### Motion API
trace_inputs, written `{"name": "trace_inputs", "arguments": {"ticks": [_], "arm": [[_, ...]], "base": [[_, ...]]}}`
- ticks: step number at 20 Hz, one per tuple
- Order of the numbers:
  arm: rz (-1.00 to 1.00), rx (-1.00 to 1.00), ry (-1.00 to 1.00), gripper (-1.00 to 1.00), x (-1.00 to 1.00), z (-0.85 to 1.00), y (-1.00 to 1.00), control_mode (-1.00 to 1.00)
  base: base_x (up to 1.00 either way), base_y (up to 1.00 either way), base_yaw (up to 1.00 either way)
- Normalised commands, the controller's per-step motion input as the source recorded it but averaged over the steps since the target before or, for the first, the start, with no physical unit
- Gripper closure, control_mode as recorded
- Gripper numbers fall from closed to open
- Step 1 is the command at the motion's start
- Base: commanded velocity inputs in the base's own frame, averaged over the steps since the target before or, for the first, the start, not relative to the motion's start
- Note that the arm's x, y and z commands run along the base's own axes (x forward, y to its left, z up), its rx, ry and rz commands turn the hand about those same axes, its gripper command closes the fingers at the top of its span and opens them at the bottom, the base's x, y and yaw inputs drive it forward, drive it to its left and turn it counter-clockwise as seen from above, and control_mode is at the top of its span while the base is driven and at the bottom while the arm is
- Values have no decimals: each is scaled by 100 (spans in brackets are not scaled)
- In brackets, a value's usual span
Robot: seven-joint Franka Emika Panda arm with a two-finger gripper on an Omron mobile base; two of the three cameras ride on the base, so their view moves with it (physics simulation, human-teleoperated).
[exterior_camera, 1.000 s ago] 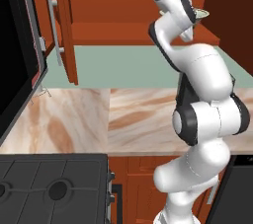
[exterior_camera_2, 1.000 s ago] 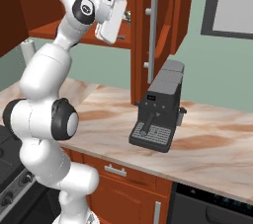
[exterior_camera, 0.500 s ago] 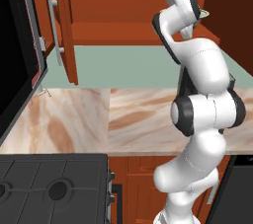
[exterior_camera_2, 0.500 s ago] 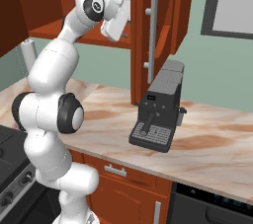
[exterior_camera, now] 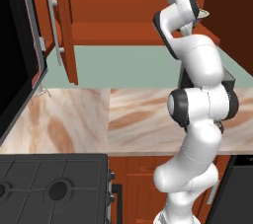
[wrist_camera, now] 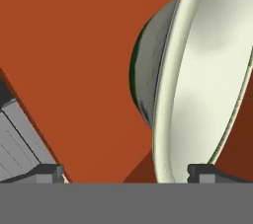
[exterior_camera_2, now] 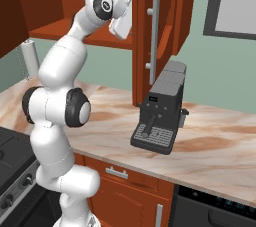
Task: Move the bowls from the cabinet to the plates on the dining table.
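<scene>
The cream bowl (wrist_camera: 207, 70) looms large at the right of the hand view, its rim turned toward me and a dark green band (wrist_camera: 134, 77) showing near its foot. My gripper (wrist_camera: 123, 172) is open, and the bowl's wall stands just inside the right fingertip (wrist_camera: 203, 171); whether they touch I cannot tell. The left fingertip (wrist_camera: 47, 171) is well clear of the bowl. In the base views my arm reaches up into the open red-brown cabinet (exterior_camera: 123, 1), where a pale edge of the bowl (exterior_camera: 205, 15) peeks out beside the hand. The plates and the dining table are out of view.
An open cabinet door (exterior_camera_2: 155, 31) with a grey bar handle hangs just right of my hand, another door (exterior_camera: 59, 30) far left. A black coffee machine (exterior_camera_2: 160, 116) stands on the marble counter (exterior_camera_2: 215, 141) below. A dark stove (exterior_camera: 49, 188) lies at lower left.
The arm has stretched upward and farther into the cabinet, bringing the hand closer to the bowl. The jaws have stayed open.
</scene>
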Motion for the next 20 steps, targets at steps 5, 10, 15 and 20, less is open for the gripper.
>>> {"name": "trace_inputs", "arguments": {"ticks": [5,10,15,20], "arm": [[0,0,0,-100,41,0,-11,-100],[1,0,0,-100,48,-8,-10,-100],[3,0,0,-100,51,-3,-12,-100],[3,0,0,-100,36,-34,-1,-100]], "base": [[0,0,0],[0,0,0],[0,0,0],[0,0,0]]}}
